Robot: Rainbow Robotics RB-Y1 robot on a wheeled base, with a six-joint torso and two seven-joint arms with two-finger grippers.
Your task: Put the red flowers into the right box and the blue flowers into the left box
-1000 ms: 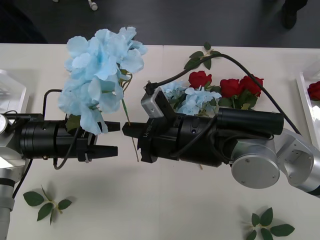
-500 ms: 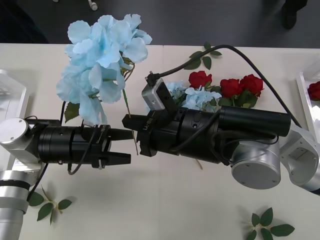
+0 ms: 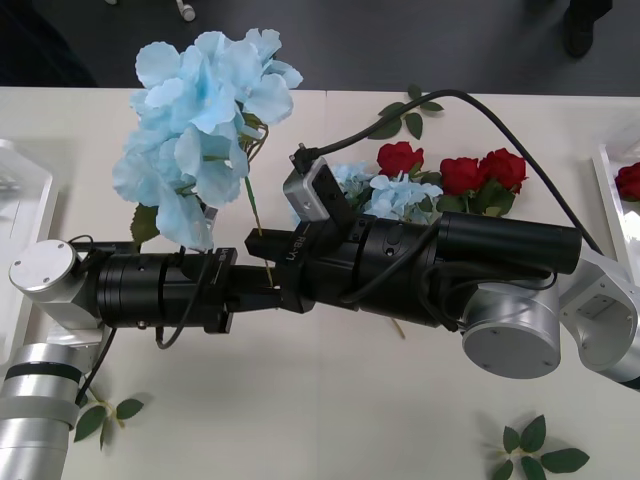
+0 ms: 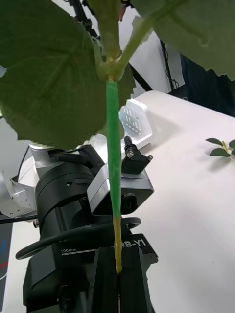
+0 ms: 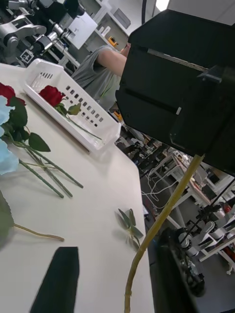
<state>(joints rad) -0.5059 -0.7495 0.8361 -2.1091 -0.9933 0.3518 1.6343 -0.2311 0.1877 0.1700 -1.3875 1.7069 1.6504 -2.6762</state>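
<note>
Front view: we are seeing both arms meeting nose to nose over the middle of the worktop (image 3: 330, 420). The right pincer (image 3: 262, 244) is clenched on the thin stem of a blue flower (image 3: 205, 120), whose big head is standing upright above the arms, close to the worktop's far edge. The left pincer (image 3: 252, 297) is pushing in around the stem's lower end, just under the right one; its fingers are closing.

More blue flowers (image 3: 395, 197) and three red flowers (image 3: 455, 172) are lying behind the right arm. The right box (image 3: 612, 190) is sitting at the right edge with one red flower (image 3: 628, 180) in it; the left box (image 3: 25, 185) is sitting at the left edge. Open worktop is lying in front, with loose leaf sprigs (image 3: 95, 405) near the front corners.

Right wrist view is adding the green stem (image 4: 113, 161) running straight down into its closed fingers, the left arm right behind it. Left wrist view is adding the stem's yellowish end (image 5: 156, 230) hanging free below the right pincer's black body, between its own fingers (image 5: 56, 283), which are looking apart there, and the rose lying in the perforated right box (image 5: 73, 107).
</note>
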